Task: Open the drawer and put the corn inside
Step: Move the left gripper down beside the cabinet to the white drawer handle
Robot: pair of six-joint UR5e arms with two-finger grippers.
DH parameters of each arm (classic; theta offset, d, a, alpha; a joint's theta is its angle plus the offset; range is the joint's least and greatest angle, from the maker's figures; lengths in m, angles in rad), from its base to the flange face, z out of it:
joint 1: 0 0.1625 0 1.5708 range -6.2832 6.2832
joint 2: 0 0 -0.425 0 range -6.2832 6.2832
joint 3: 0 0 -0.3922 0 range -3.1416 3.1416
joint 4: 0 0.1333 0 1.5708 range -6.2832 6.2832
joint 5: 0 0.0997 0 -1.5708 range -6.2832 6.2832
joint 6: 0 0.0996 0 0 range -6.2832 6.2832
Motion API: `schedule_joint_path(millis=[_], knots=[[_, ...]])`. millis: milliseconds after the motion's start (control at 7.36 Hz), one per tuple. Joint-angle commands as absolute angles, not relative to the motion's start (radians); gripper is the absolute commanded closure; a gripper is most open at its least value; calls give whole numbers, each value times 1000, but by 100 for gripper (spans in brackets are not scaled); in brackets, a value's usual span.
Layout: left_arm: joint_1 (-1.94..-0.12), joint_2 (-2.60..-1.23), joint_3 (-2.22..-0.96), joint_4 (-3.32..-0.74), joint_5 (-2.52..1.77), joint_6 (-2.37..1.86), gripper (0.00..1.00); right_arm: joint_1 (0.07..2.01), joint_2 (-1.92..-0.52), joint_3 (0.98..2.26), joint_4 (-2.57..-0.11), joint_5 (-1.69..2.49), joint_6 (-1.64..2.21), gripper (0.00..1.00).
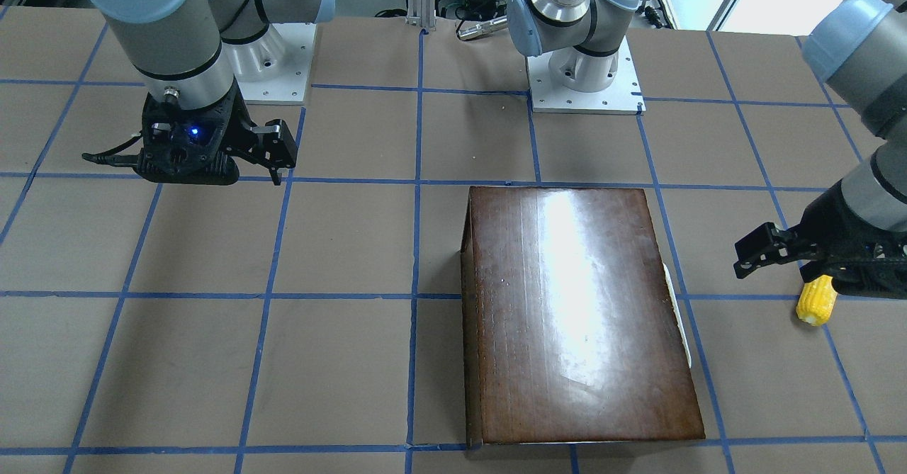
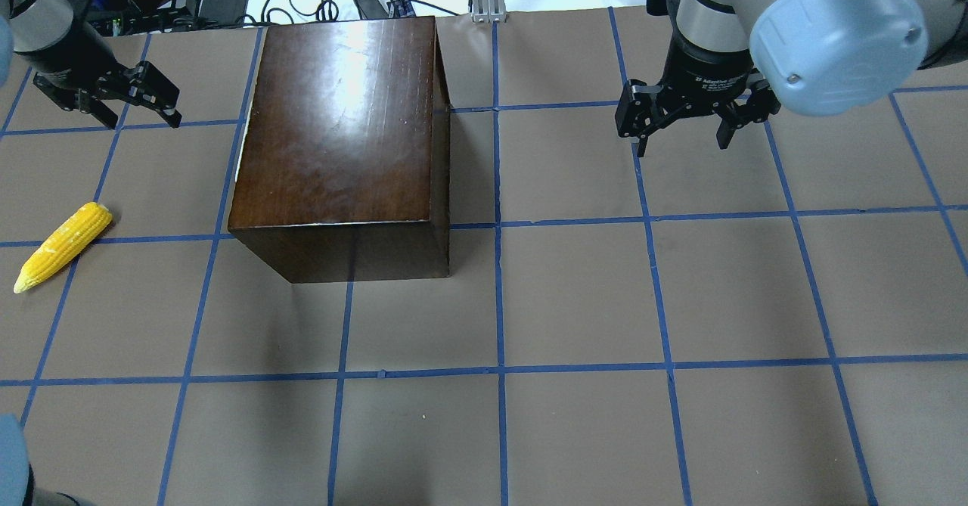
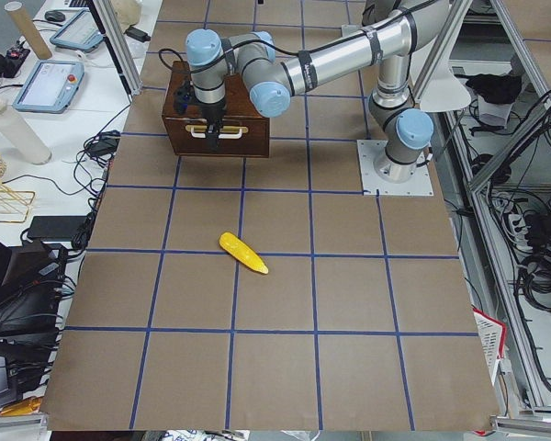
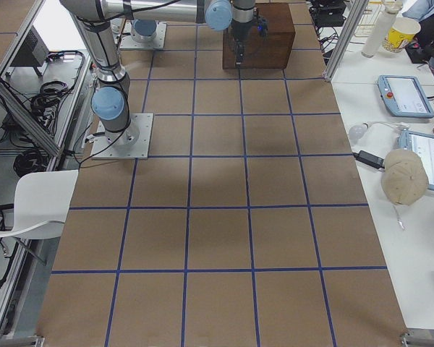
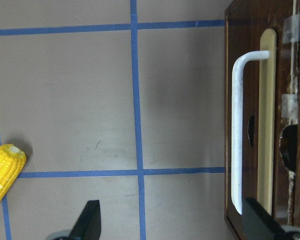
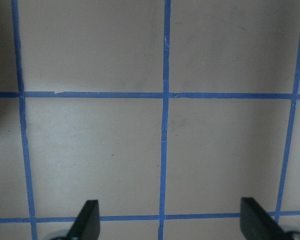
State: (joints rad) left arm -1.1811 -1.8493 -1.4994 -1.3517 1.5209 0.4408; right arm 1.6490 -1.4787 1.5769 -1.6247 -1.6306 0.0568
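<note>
Left gripper (image 5: 173, 222) fingertips (image 5: 87, 222) sit closest to the lens, at the bottom edge of the wrist view; jaws wide, nothing between them but bare table (image 2: 575, 302). Same view: drawer (image 5: 251, 100) shut, its dark front panel flush in the box (image 2: 340, 120), whitish handle (image 5: 236, 130) running along the panel just inside the right-hand fingertip. Contact between finger and panel cannot be judged from this angle. Overhead view puts the left gripper off the far left corner of the box, facing the drawer side, with a gap showing. Corn (image 2: 63, 245) lies flat on the table, left of the box and well apart from it, nearer than the left gripper, pointed tip toward the near left, blunt end toward the box. It lies across a line of the blue tape grid (image 2: 499, 294). Right gripper (image 2: 681, 145) hangs over the table to the right of the box, well apart from it, pointing down; jaws wide, holding nothing, only tape lines in its wrist view. Box top glossy, with glare.
</note>
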Motion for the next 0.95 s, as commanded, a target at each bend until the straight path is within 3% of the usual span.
schedule_joint_path(millis=[0, 816], knots=[[-1137, -1890, -1503, -1351, 1418, 488, 0, 1649, -1479, 1577, -1626, -1632, 57, 0], [-1149, -2012, -1503, -1258, 1218, 541, 0, 1649, -1477, 1577, -1624, -1631, 57, 0]])
